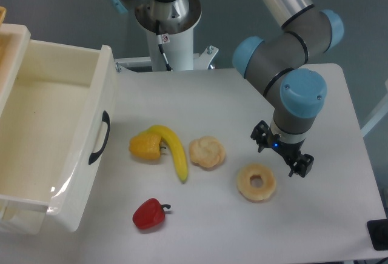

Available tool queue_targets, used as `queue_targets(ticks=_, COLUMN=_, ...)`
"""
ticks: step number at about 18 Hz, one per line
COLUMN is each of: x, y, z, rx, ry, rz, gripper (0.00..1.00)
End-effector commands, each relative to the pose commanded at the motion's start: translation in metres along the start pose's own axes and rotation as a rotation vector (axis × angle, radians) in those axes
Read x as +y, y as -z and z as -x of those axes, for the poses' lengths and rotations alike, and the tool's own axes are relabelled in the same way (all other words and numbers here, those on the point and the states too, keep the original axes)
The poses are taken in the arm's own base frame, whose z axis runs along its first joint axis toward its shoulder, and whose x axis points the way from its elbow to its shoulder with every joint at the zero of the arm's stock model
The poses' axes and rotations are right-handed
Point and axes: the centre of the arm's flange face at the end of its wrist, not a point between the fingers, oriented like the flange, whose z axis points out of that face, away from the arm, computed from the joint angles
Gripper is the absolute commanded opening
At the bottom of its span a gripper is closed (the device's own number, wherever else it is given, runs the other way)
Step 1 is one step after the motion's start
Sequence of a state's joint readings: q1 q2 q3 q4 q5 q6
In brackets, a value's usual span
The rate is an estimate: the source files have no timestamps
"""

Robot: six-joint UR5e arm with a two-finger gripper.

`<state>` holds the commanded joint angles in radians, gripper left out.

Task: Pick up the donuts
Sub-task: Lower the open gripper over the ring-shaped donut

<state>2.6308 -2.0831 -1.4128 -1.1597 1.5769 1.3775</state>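
A pale tan, glossy ring-shaped donut [256,182] with a round centre hole lies flat on the white table [218,100], right of the middle and toward the front. My gripper [282,152] hangs just above and to the right of it, at the end of the grey and blue arm. Its black body faces down toward the table. The fingers are seen from above and their gap does not show. Nothing appears to be held, and the gripper is apart from the donut.
A swirled bun [207,152], a banana [173,151], a yellow pepper [146,146] and a red pepper [149,214] lie left of the donut. A large white open drawer box [54,131] with a black handle stands at the left. The robot base [167,16] is at the back.
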Motion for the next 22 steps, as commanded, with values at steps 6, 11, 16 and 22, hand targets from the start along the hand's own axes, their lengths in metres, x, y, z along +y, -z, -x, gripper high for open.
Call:
queue_targets(ticks=6, x=-0.001, y=-0.003, z=-0.001, rx=0.005, ry=-0.008, rz=-0.002, gripper=1.00)
queue_targets(ticks=11, x=0.000, y=-0.032, z=-0.015, rx=0.034, ry=0.002, rz=-0.007, gripper=1.00)
queue_targets(ticks=16, x=0.000, y=-0.060, z=-0.010, rx=0.000, ry=0.015, rz=-0.025, gripper=1.00)
queue_targets(ticks=22, x=-0.005, y=-0.076, z=0.005, rx=0.008, ry=0.014, rz=-0.022, gripper=1.00)
